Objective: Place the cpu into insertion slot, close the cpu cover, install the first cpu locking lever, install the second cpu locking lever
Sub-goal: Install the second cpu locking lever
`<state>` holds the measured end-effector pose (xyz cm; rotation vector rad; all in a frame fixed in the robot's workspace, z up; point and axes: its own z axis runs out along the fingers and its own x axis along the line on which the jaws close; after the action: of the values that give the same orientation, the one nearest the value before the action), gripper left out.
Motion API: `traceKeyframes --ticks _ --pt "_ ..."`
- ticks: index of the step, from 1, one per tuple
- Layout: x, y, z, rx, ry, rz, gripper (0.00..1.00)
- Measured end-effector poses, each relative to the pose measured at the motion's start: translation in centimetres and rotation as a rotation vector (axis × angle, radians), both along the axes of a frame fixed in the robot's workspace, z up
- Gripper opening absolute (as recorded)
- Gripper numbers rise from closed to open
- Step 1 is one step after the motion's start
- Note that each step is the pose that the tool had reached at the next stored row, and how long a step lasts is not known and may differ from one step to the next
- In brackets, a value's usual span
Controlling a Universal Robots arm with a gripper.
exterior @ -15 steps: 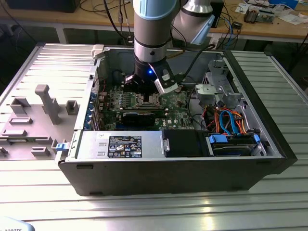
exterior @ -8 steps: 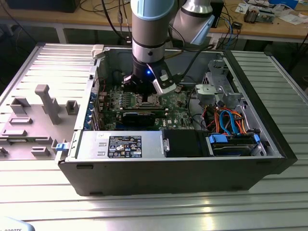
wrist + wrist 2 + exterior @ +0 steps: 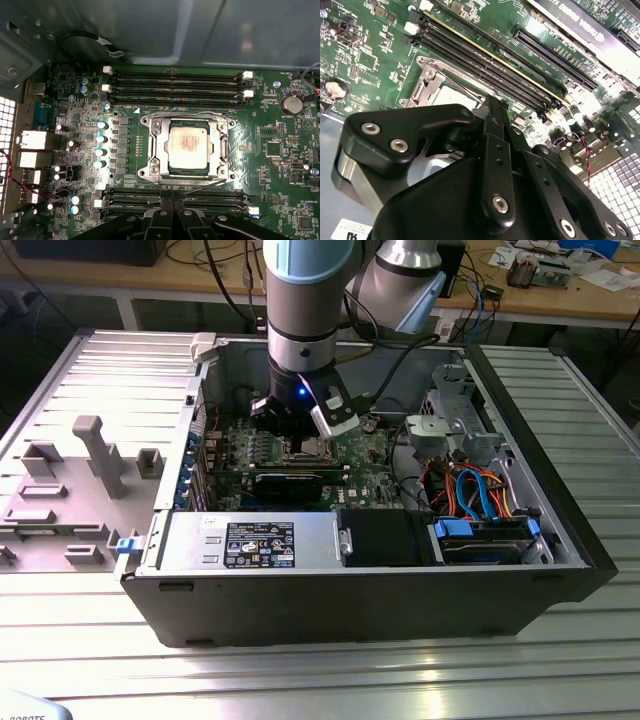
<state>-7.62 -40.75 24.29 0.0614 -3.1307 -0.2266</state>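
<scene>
Inside the computer case (image 3: 560, 540), the arm's claw (image 3: 300, 435) hangs vertical over the cpu (image 3: 188, 149), its grip unclear.

Cpu (image 3: 188, 146) in insertion slot (image 3: 156, 161), between memory slots (image 3: 175, 86).

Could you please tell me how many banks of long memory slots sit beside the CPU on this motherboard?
2. One memory-slot bank lies beside the cpu, toward the case wall; the other bank lies on the opposite side, partly hidden by the gripper.
</scene>
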Motion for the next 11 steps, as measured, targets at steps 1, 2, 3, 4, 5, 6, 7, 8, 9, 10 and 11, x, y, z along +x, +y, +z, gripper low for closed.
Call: traceKeyframes --ticks 1,2,3,4,5,6,7,8,9,10,11 --pt "0.00 0.00 0.00 0.0001 0.0000 0.000 0.11" --pt "0.00 0.00 0.00 0.0001 0.0000 0.000 0.11" --pt "0.00 0.00 0.00 0.0002 -0.0001 0.000 0.11" --pt "0.00 0.00 0.00 0.0001 0.0000 0.000 0.11" --pt "-0.01 0.00 0.00 0.0002 0.0000 0.000 0.11" --pt "-0.01 0.01 -0.04 0.0005 0.0032 0.000 0.11" --pt "-0.02 0.00 -0.24 0.0001 0.0075 0.000 0.11" --pt "-0.01 0.00 -0.41 0.0000 0.0087 0.000 0.11" --pt "-0.01 0.00 -0.58 0.0000 0.0093 0.000 0.11" --pt "-0.01 0.00 -0.87 -0.0002 0.0101 0.000 0.11" --pt "-0.01 0.00 -1.16 -0.0002 0.0105 0.000 0.11"
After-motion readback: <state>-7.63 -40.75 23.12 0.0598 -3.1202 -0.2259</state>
